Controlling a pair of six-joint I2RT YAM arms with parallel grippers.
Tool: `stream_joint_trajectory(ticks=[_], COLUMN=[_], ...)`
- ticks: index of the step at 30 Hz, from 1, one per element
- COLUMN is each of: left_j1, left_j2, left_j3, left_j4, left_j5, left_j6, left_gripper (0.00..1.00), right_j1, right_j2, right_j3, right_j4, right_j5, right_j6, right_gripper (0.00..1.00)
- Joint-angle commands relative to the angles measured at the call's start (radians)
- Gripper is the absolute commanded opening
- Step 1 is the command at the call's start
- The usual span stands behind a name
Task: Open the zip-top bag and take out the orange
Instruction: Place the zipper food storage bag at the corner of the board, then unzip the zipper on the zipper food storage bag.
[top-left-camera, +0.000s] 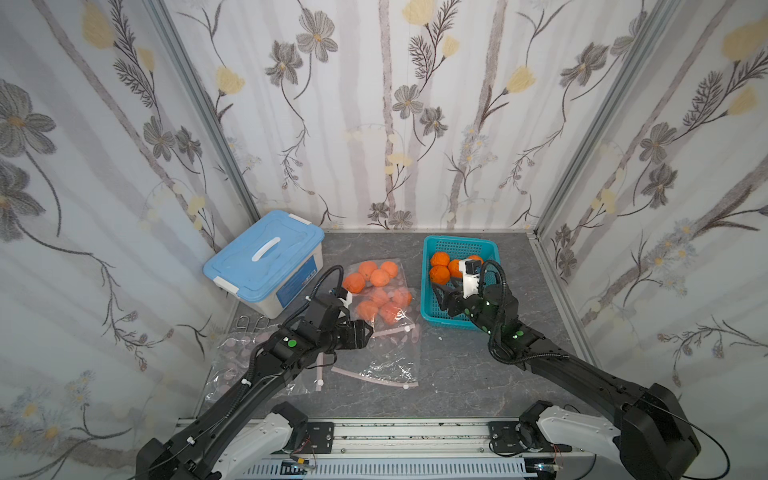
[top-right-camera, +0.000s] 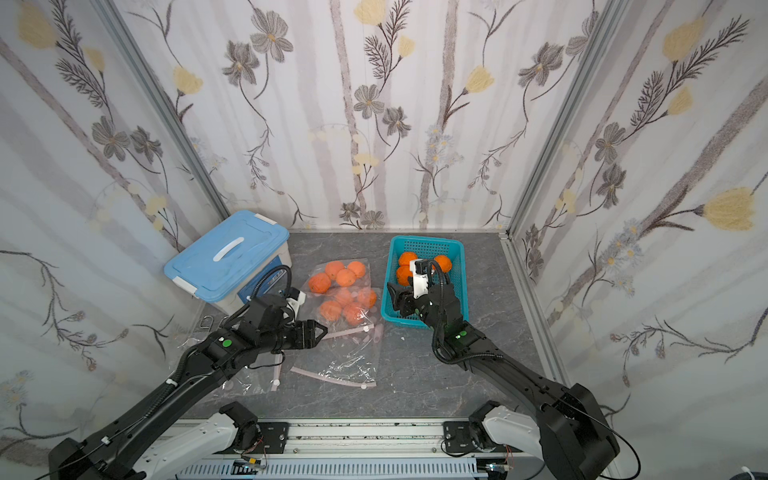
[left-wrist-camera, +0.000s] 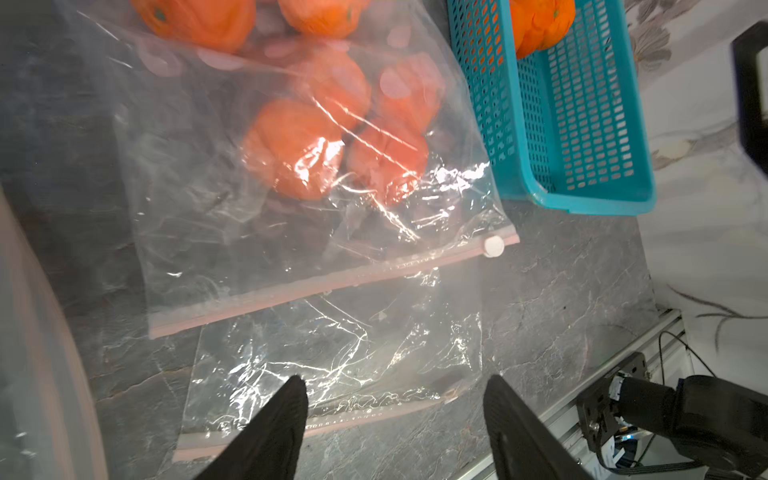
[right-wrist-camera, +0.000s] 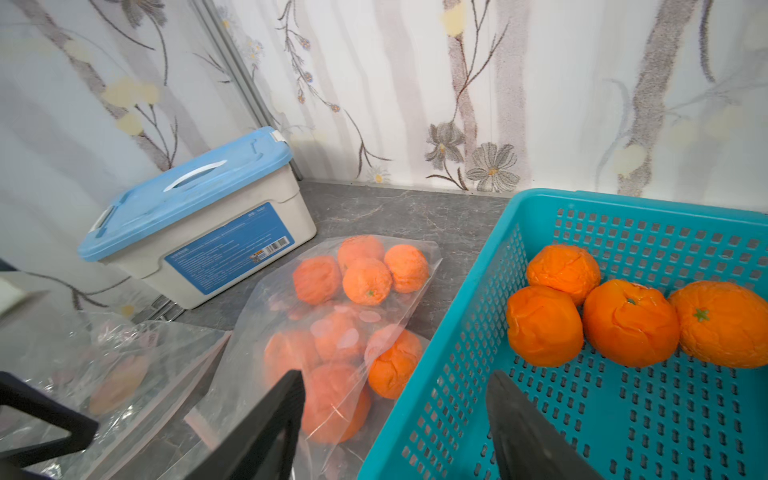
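Blue-lidded white plastic storage box (top-left-camera: 266, 257) at rear left of grey marble-pattern tabletop (top-left-camera: 457, 374). Teal perforated plastic basket (top-left-camera: 457, 241) at rear right, with four loose oranges (right-wrist-camera: 629, 322) in its rear part. Between box and basket: clear zip-top bag holding four oranges (top-left-camera: 376, 270). Second clear zip-top bag of oranges (top-left-camera: 384, 305) just in front, overlapping it, just beside basket's left wall. Empty clear zip-top bag (top-left-camera: 390, 365) in front of that. More empty clear plastic bags (top-left-camera: 232, 357) at front left, before box.

The right arm (top-left-camera: 498, 305) hides some basket (top-left-camera: 457, 240) oranges (top-left-camera: 439, 259).
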Motion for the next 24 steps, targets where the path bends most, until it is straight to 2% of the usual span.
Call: stream_joint_trajectory(ticks=[1, 5, 7, 9, 12, 16, 24], left_j1=[-0.079, -0.208, -0.267, -0.301, -0.304, -0.304, -0.304], left_j2=[0.048, 0.152, 0.197, 0.223, 0.234, 0.226, 0.151], left_j3=[-0.027, 0.02, 0.044, 0.042, 0.022, -0.019, -0.107], left_j4=[0.144, 0.179, 0.214, 0.266, 0.318, 0.375, 0.447], left_j5=[-0.075, -0.257, -0.342, -0.395, -0.425, -0.409, -0.406], left_j6=[0.011, 0.134, 0.24, 0.313, 0.352, 0.396, 0.475], left_gripper=[0.7, 0.73, 0.74, 0.72, 0.69, 0.66, 0.65], right_j1=[0.008, 0.013, 0.027, 0.056, 0.092, 0.134, 0.149], right_j2=[-0.045, -0.073, -0.061, -0.048, -0.025, -0.002, 0.112], right_j3=[0.003, 0.015, 0.016, 0.008, 0.015, -0.016, -0.012], right_j4=[-0.111, -0.261, -0.3, -0.312, -0.343, -0.249, -0.113], right_j5=[-0.122, -0.245, -0.331, -0.337, -0.311, -0.237, -0.232], right_j6=[-0.009, 0.109, 0.201, 0.318, 0.452, 0.659, 0.839], right_gripper=[0.67, 0.62, 0.61, 0.6, 0.57, 0.5, 0.44])
